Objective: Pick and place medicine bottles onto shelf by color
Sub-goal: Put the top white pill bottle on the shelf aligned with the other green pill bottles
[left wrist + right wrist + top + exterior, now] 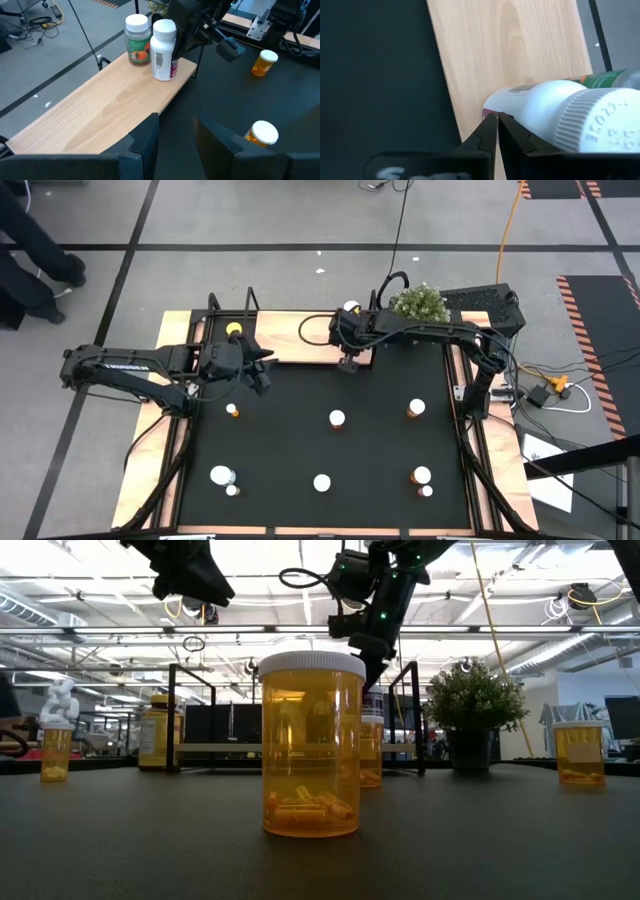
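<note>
Two dark arms work over the black-matted desk, read from left to right. Left claw, fingers apart and holding nothing, hovers at the left end of the flat light-wood shelf with black corner posts, near the large amber jar with a yellow lid. Right claw, fingers together and empty, sits beside the white plastic bottle with a ribbed white cap standing on the shelf's right end next to a clear green-labelled bottle with a white cap. The step in hand appears to be nudging the placed white bottle further back on the shelf; the next move calls for lifting clear without tipping either bottle. Several bottles wait on the mat; the nearest transparent orange cylinder with a white cap holds a few orange capsules.
</note>
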Motion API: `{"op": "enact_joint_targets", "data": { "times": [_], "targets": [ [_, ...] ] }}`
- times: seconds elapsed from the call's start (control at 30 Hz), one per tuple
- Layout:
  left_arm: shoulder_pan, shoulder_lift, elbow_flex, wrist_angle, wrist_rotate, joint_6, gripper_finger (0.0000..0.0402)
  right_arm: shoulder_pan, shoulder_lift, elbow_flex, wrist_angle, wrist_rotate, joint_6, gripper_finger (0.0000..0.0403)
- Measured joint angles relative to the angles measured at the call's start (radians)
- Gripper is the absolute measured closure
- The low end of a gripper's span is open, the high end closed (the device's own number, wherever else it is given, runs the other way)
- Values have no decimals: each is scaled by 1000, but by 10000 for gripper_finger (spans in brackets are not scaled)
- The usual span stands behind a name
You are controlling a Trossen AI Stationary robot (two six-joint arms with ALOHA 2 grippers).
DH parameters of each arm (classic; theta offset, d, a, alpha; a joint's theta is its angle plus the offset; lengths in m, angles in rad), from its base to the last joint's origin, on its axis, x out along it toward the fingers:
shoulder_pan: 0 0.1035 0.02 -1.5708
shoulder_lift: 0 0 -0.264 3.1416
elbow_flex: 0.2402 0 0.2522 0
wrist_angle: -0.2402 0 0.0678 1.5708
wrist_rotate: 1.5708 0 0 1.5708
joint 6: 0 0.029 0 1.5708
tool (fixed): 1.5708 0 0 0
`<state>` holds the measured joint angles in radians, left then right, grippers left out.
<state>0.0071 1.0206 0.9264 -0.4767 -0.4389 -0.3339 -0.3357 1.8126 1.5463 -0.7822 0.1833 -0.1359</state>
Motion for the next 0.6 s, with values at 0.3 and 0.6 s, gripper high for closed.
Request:
{"op": "enact_joint_targets", "data": {
  "times": [0.3,0.6],
  "targets": [
    [0,0,0,0,0,1,279,-37,0,0,8,0,-18,392],
    [0,0,0,1,0,0,279,-51,0,0,25,0,-34,392]
  ]
}}
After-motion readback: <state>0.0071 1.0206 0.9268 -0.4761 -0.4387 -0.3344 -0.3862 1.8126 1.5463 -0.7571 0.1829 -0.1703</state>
